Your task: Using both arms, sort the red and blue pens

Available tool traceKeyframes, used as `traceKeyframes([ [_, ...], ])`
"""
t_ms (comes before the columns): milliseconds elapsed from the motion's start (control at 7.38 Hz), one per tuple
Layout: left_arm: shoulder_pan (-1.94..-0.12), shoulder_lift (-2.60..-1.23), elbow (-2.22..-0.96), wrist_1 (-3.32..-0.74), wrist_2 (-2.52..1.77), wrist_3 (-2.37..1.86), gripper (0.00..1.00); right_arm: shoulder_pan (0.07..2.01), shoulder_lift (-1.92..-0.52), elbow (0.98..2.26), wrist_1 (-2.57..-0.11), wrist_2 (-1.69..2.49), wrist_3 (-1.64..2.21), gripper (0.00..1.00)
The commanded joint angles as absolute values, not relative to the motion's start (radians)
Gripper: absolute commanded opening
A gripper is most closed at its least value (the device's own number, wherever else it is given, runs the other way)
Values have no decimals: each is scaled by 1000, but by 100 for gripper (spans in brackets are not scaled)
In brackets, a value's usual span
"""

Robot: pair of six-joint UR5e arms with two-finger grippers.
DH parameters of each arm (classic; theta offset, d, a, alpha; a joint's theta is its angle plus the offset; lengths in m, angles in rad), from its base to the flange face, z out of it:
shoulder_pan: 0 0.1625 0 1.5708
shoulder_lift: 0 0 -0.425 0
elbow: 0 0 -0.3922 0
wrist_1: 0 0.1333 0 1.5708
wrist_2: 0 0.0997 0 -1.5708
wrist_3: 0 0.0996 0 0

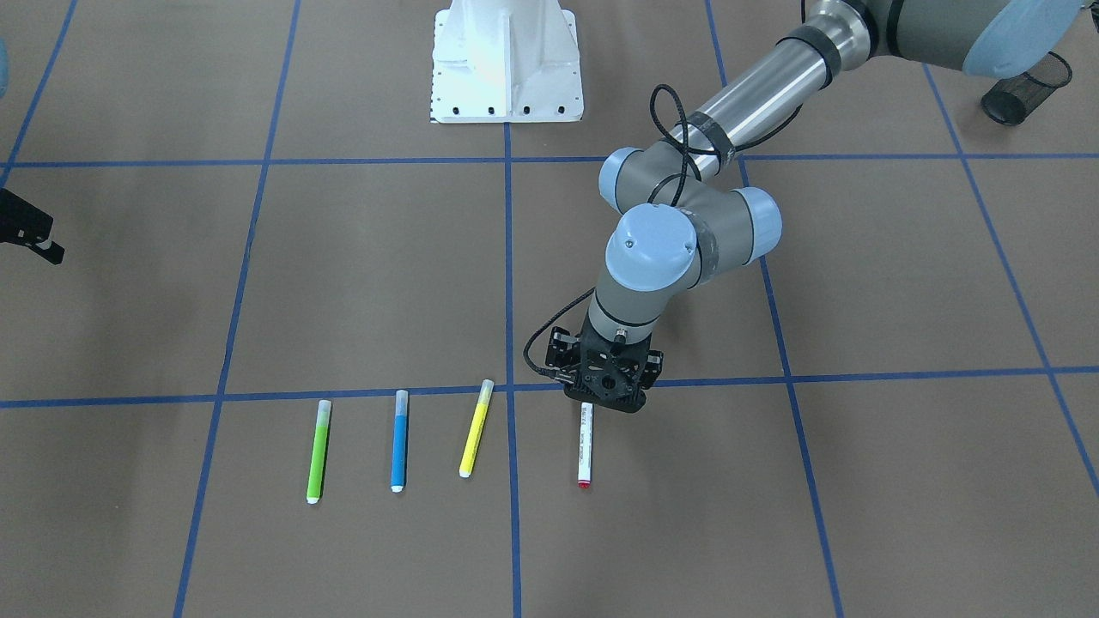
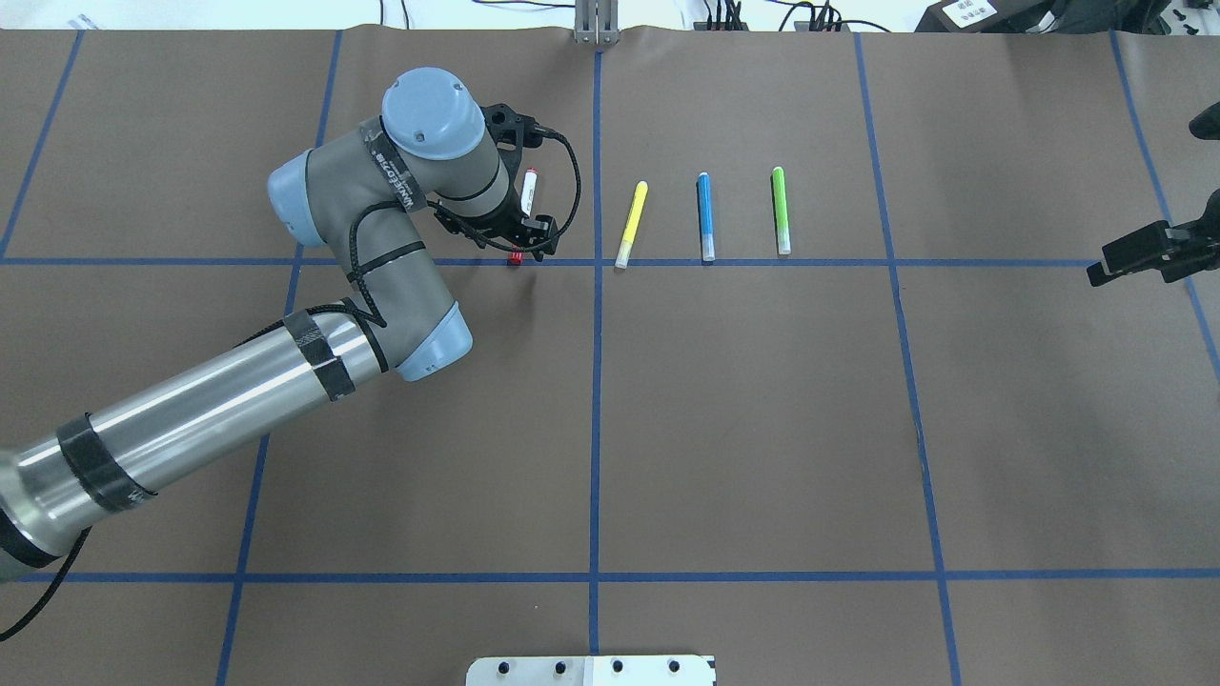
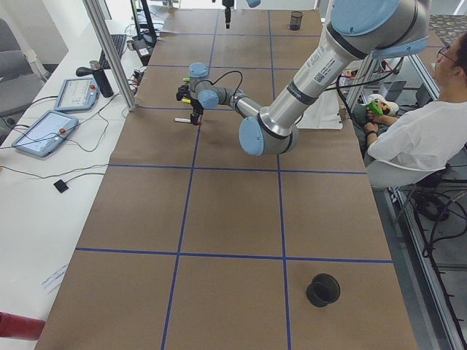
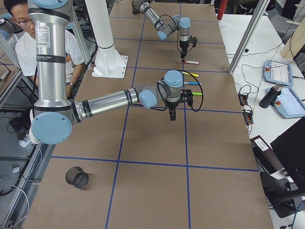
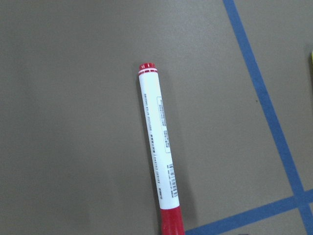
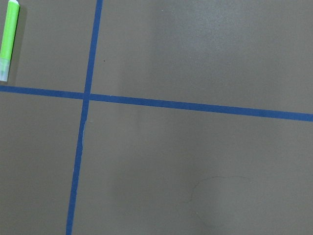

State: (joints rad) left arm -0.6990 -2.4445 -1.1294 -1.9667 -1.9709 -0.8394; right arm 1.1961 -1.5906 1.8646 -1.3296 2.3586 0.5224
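The red pen (image 1: 585,448) has a white printed barrel, a red cap and a red end, and it lies flat on the brown table. My left gripper (image 1: 605,400) hangs straight down over its cap end, apart from it, and looks open. The left wrist view shows the red pen (image 5: 159,152) lying free with no fingers in frame. The blue pen (image 2: 705,217) lies in the same row, between a yellow and a green marker. My right gripper (image 2: 1108,271) hovers far off at the table's right edge, holding nothing. Its jaws are too small to read.
The yellow marker (image 1: 475,429) and green marker (image 1: 318,452) flank the blue pen, and the green one (image 6: 9,41) also shows in the right wrist view. A black mesh cup (image 1: 1026,90) stands at each end of the table. A person (image 3: 423,138) sits behind the robot.
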Motion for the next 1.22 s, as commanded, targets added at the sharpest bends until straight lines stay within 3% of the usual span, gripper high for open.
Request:
traceKeyframes([
  [0,-696,-2447,-1117,-1970,-1957,-841,66,1189,-1591,1858,-1328,2358,523,99],
  [542,-690,-2456,-1092,-1976,-1947,-841,61,1178,-1591,1845,-1328,2353,523,99],
  [814,-690,-2457,-1091,-1976,-1945,-841,43,1164,-1592,1839,-1328,2352,525,99],
  [949,-690,-2459,-1091,-1976,-1945,-845,6,1164,-1591,1836,-1328,2352,523,99],
  [1085,-690,-2459,-1092,-1976,-1945,-853,0,1164,-1591,1835,-1328,2352,523,99],
])
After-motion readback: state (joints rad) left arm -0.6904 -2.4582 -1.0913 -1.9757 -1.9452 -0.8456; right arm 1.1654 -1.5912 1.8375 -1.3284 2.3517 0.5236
